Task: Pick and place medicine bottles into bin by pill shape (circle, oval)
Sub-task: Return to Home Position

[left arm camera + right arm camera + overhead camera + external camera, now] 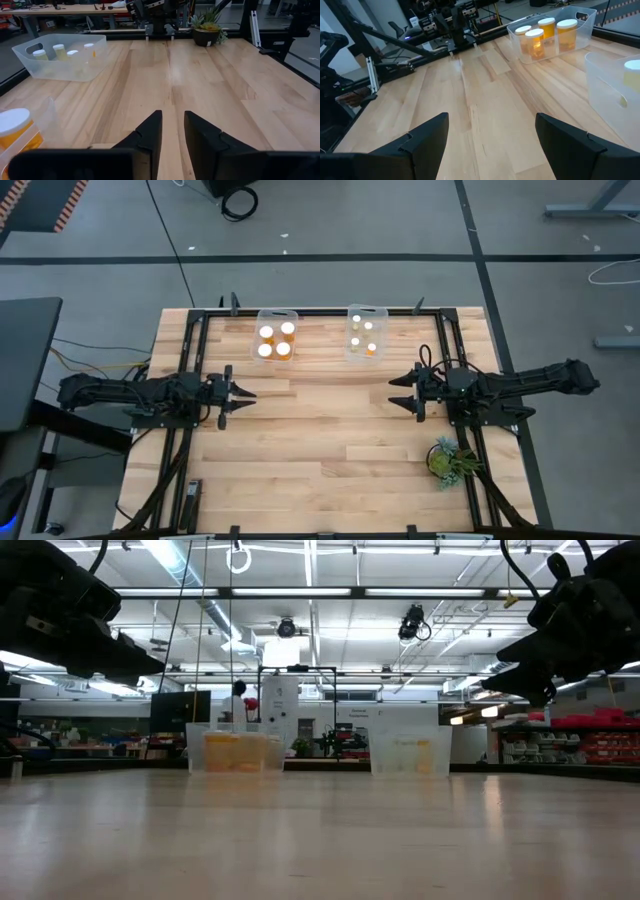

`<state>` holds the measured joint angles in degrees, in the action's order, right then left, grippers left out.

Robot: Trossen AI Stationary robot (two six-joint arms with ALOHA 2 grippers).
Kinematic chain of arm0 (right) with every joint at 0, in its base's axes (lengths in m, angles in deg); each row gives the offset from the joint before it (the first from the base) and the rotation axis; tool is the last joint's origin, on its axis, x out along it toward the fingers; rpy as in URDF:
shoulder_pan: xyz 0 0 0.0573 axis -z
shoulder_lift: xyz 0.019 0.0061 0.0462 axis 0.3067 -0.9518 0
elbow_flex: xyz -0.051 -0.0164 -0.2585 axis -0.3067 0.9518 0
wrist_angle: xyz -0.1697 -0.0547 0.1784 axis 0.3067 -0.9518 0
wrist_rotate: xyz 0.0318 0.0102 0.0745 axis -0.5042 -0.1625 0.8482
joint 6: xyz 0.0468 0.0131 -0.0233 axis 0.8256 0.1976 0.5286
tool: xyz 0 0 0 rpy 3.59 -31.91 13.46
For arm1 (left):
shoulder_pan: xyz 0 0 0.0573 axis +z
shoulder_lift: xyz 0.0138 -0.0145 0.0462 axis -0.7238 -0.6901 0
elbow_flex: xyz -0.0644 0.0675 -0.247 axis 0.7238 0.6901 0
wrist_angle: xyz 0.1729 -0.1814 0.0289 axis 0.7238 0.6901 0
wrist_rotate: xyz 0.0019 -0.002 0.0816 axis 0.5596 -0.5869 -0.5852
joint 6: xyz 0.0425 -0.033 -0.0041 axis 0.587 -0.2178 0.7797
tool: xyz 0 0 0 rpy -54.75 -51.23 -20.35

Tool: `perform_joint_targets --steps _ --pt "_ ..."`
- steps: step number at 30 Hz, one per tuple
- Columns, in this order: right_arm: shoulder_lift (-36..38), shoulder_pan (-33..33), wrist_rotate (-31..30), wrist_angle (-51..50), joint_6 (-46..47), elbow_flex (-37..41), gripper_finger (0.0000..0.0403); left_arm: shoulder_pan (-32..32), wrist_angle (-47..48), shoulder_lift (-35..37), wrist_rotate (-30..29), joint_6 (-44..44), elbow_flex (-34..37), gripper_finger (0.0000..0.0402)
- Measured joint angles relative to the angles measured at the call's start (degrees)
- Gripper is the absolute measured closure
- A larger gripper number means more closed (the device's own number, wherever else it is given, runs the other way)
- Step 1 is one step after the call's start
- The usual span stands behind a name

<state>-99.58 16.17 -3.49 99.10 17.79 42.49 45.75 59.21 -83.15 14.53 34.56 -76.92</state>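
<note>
Four larger amber bottles with white caps (275,340) stand in the left clear bin (277,314) at the table's far edge; they also show in the right wrist view (545,32). Four smaller bottles (363,335) stand in the right clear bin (366,309); they also show in the left wrist view (62,50). My left gripper (248,393) (173,120) hovers left of the table's middle, open by a narrow gap and empty. My right gripper (395,393) (492,125) hovers right of the middle, wide open and empty. Both point at each other.
A small potted plant (450,458) stands near the table's right front, by the right arm's base. Black frame rails (190,360) run along the table's left, right and far sides. Bare wood (320,430) lies between and in front of the grippers.
</note>
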Motion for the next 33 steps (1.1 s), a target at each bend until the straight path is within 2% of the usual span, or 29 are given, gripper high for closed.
perform_joint_targets --steps 8,18,33 --pt "0.00 0.01 0.00 0.00 0.00 -0.02 0.0098 -0.01 0.01 0.00 0.01 0.00 0.00 0.0321" --pt "0.00 0.00 0.00 0.00 0.00 -0.02 0.0098 0.01 0.00 -0.01 0.02 0.00 0.00 0.0311" --pt "0.00 0.01 0.00 0.00 0.00 -0.02 0.0098 0.01 -0.01 0.01 0.00 -0.01 0.00 0.0316"
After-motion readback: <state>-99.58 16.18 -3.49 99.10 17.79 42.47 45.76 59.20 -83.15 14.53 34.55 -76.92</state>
